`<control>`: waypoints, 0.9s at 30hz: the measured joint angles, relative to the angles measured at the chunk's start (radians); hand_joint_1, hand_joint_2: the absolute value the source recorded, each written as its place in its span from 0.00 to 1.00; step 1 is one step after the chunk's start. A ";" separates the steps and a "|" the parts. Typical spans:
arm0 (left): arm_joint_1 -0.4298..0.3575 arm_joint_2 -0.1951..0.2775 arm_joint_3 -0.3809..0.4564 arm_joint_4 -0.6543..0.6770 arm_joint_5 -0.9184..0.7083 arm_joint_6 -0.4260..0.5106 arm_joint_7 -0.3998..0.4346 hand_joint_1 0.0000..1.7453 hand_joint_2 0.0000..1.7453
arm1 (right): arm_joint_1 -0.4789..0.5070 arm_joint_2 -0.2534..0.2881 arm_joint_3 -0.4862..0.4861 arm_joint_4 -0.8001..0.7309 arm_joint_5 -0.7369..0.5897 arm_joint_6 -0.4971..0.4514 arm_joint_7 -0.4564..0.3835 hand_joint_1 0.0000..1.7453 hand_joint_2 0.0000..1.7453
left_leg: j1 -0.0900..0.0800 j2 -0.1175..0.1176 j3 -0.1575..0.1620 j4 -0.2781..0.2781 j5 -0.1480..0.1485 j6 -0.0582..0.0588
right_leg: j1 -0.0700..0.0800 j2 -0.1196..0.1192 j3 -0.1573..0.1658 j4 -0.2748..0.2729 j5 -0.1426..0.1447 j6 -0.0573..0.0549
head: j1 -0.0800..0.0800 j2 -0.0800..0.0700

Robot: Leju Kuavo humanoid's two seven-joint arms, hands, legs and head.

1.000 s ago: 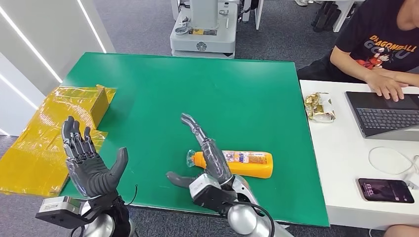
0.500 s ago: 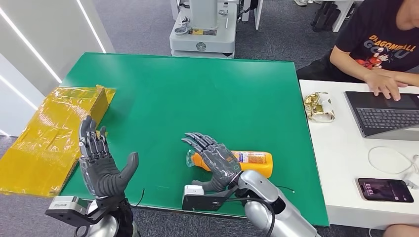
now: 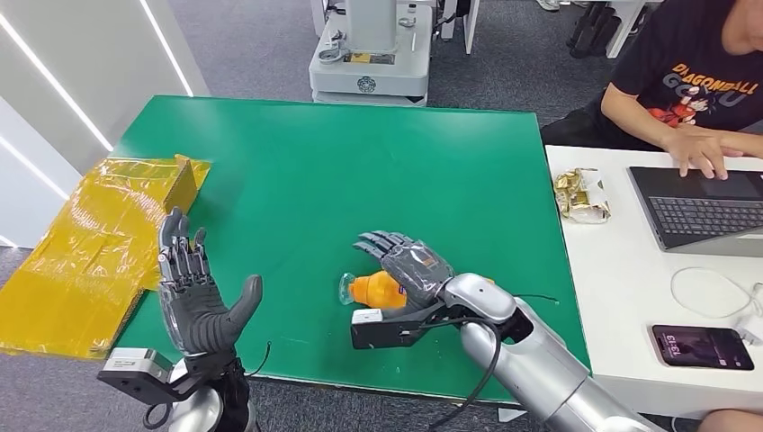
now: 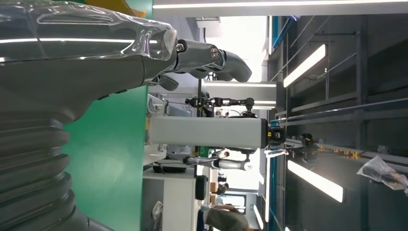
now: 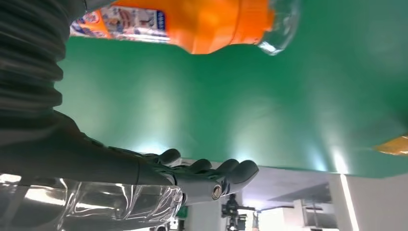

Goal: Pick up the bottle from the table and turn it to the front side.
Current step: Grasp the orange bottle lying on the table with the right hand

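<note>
Reach step: your right hand hovers with fingers spread above the orange plastic bottle lying on its side near the green table's near edge, not yet gripping; next, lower and close around its body, while your left hand waits open, palm raised.

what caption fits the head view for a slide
Right hand open over the lying orange bottle on the green table, left hand raised open.
</note>
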 joint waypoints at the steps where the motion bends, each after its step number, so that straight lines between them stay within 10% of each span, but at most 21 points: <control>1: 0.000 0.000 -0.001 0.001 0.000 0.003 0.000 0.00 1.00 | -0.009 0.000 0.003 0.014 0.002 0.002 0.009 0.00 1.00 | 0.000 0.000 0.000 0.000 0.000 0.000 | 0.000 0.000 0.000 0.000 0.000 0.000 | 0.000 0.000; 27: -0.010 -0.011 -0.003 0.012 0.007 0.013 0.000 0.00 1.00 | 0.035 0.003 -0.002 0.195 0.045 -0.003 0.241 0.00 1.00 | 0.000 0.000 0.000 0.000 0.000 0.000 | 0.000 0.000 0.000 0.000 0.000 0.000 | 0.000 0.000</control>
